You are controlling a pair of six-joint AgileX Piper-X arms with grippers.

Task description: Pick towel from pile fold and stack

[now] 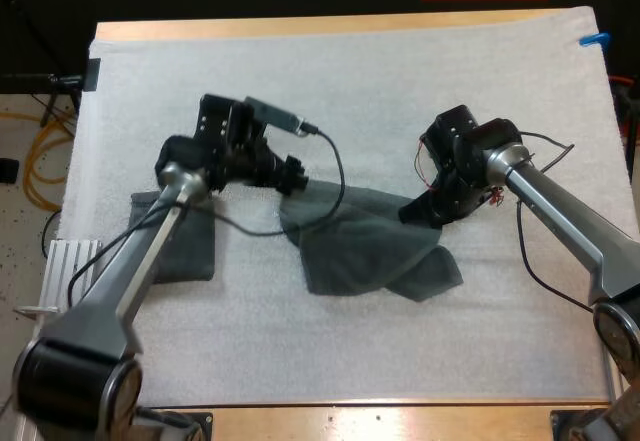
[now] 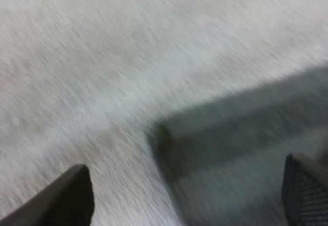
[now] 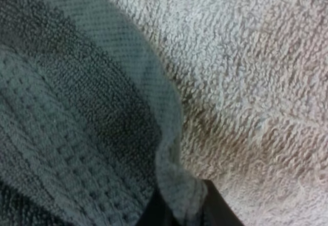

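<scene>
Lying at 9 o'clock on the white mat (image 1: 400,81): folded stack (image 1: 190,251) of dark grey-green towels, flat, partly under the left arm. Mat covers the wooden counter (image 1: 300,27). Left pincer (image 1: 292,177) sits at 2 o'clock of the stack, at the 10 o'clock corner of the loose towel (image 1: 365,241). Left wrist view: its fingers (image 2: 69,200) stand wide apart, released. The towel's corner and bare mat lie below the gap; contact with the cloth cannot be told. Loose towel is mid-mat, spread unevenly, with a flap doubled over at its 5 o'clock side. Its left edge is near the stack; whether they touch cannot be told. Right pincer (image 1: 422,211) is at the towel's 2 o'clock edge, low on the cloth. Right wrist view: fingers clenched on a raised fold of the towel's hem, cloth pressed from both sides, so it is grasping the towel. Bare mat is just beside the pinched edge. Pincers are well apart, and the towel's far edge runs between them.
</scene>
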